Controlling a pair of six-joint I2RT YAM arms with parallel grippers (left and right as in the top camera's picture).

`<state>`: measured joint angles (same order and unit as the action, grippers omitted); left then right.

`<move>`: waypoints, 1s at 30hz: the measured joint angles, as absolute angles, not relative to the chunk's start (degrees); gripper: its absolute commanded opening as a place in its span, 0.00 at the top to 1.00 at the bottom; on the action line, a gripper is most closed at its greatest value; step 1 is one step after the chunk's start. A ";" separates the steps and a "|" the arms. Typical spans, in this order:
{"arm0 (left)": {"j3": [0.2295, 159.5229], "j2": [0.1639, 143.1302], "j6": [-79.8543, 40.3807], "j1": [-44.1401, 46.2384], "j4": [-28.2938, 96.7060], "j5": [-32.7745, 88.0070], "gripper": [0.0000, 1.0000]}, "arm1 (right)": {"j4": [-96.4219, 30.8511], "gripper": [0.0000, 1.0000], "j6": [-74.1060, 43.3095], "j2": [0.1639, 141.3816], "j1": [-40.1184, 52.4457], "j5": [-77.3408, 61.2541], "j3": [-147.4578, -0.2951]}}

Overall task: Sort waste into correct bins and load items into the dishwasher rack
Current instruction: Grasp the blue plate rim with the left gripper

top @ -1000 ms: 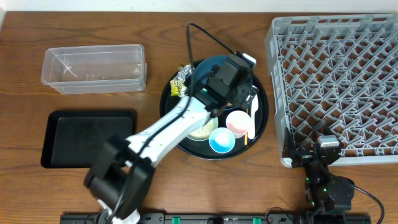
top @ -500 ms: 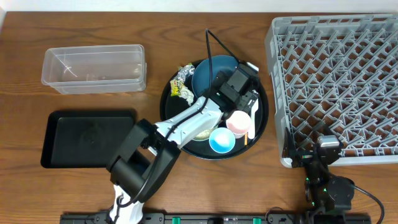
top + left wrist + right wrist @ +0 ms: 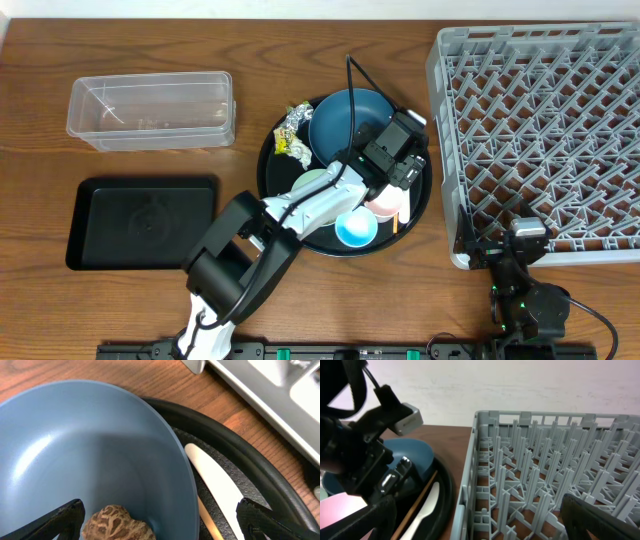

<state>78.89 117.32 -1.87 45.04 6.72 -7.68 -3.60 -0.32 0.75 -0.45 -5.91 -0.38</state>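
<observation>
The left gripper [image 3: 160, 519] holds its fingers [image 3: 60, 517] spread and empty over the dark blue bowl [image 3: 75, 450]. At the frame's bottom edge, the brown food lump [image 3: 117, 522] lies in it, likely light and crumbly: pinch gently across its middle. The right gripper [image 3: 485, 517] gapes idle.

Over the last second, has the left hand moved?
Yes. In the overhead view the left hand has shifted right, toward the rack, and down the picture, uncovering more of the blue bowl.
</observation>
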 measured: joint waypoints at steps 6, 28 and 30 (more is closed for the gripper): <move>79.42 118.43 -2.13 45.01 5.45 -7.55 0.02 | -3.62 0.01 -0.32 0.75 -0.45 -5.91 -0.38; 79.99 118.89 -2.13 44.36 8.27 -7.70 0.03 | -3.60 0.01 -0.32 0.75 -0.45 -5.91 -0.38; 80.01 118.89 -2.11 44.36 9.54 -7.70 0.06 | -3.60 0.01 -0.32 0.75 -0.45 -5.91 -0.38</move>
